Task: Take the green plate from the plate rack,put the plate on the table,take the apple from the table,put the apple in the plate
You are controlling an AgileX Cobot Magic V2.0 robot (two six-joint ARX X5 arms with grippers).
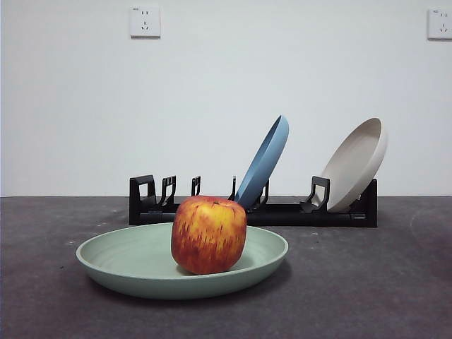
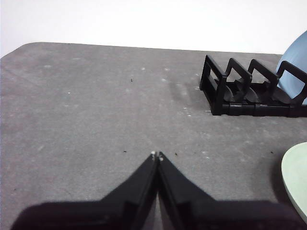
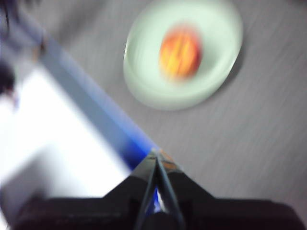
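Note:
The green plate (image 1: 141, 261) lies flat on the table (image 1: 367, 282) in front of the plate rack (image 1: 282, 212). The apple (image 1: 209, 234) sits in the plate, right of its middle. My left gripper (image 2: 157, 155) is shut and empty, low over bare table, with the rack's end (image 2: 225, 91) and the plate's edge (image 2: 296, 177) off to one side. My right gripper (image 3: 157, 155) is shut and empty, high up, off to one side of the plate (image 3: 144, 81) and apple (image 3: 180, 52); its view is motion-blurred. Neither gripper shows in the front view.
A blue plate (image 1: 265, 159) leans in the middle of the rack and a beige plate (image 1: 357, 162) leans at its right end. The rack's left slots hold nothing. A white wall with two sockets stands behind.

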